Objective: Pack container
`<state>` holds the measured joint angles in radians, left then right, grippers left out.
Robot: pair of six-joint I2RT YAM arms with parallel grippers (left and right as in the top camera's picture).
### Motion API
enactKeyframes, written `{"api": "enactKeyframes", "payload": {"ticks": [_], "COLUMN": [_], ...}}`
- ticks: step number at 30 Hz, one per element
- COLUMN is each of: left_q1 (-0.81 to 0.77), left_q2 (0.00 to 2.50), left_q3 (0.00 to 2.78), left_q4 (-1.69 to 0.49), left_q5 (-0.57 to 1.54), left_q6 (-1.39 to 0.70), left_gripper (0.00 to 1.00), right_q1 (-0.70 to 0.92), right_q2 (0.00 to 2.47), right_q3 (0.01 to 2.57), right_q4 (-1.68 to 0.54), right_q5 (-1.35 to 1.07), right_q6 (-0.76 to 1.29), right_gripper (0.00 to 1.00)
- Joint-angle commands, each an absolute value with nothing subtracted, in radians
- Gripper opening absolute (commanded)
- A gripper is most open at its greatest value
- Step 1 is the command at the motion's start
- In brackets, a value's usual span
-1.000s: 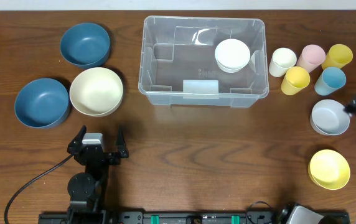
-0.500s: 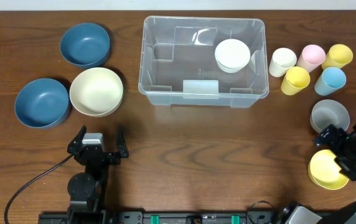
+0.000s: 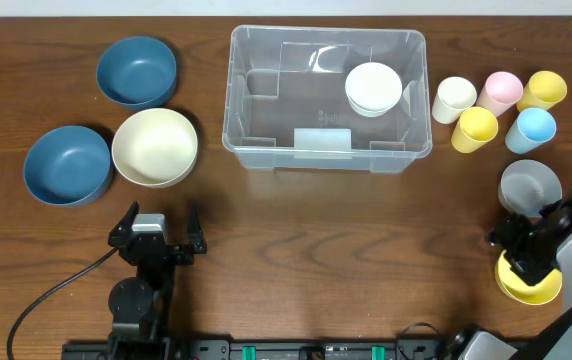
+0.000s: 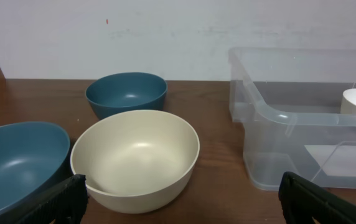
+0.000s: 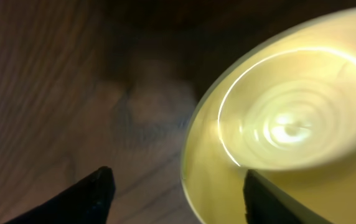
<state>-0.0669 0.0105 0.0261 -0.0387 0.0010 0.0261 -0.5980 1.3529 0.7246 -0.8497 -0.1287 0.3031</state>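
Observation:
The clear container stands at the back middle with a white bowl inside it. My right gripper is open and low over the yellow bowl at the front right. In the right wrist view its fingers straddle the yellow bowl's near rim, one finger outside and one inside. My left gripper is open and empty at the front left. In its wrist view the fingers face a cream bowl, with the container to the right.
Two blue bowls and the cream bowl sit at the left. A grey bowl is behind the yellow bowl. Several cups, white, pink, yellow and blue, stand right of the container.
My right arm has come in from the right edge by the grey bowl and moved forward and down onto the yellow bowl. The left arm has not moved.

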Motion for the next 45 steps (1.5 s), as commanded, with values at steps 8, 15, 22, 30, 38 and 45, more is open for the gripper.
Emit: {"api": "enactKeyframes", "payload": {"ticks": [8, 15, 22, 30, 38, 45], "left_q1": [-0.061, -0.061, -0.061, -0.061, -0.061, -0.061], "left_q2": [0.005, 0.005, 0.005, 0.005, 0.005, 0.005], "left_q3": [0.004, 0.004, 0.004, 0.004, 0.004, 0.004], "left_q4": [-0.074, -0.074, -0.074, -0.074, -0.074, -0.074], "left_q5": [-0.007, -0.007, -0.007, -0.007, -0.007, -0.007], "left_q6": [0.036, 0.036, 0.036, 0.036, 0.036, 0.036], "left_gripper": [0.98, 0.98, 0.98, 0.98, 0.98, 0.98], "right_q1": [-0.587, -0.586, -0.562, -0.562, -0.541, -0.374], "right_q2": [1.342, 1.342, 1.342, 1.342, 1.33, 1.237], "right_q3": [0.691, 0.691, 0.653, 0.639, 0.654, 0.811], "right_q4": [-0.784, -0.789, -0.791, -0.793, -0.829, -0.991], "right_q5": [-0.139, -0.139, -0.139, -0.139, -0.259, -0.326], "right_q6": [0.31, 0.31, 0.31, 0.31, 0.245, 0.171], "right_gripper": [0.1, 0.01, 0.12, 0.01, 0.01, 0.01]}}
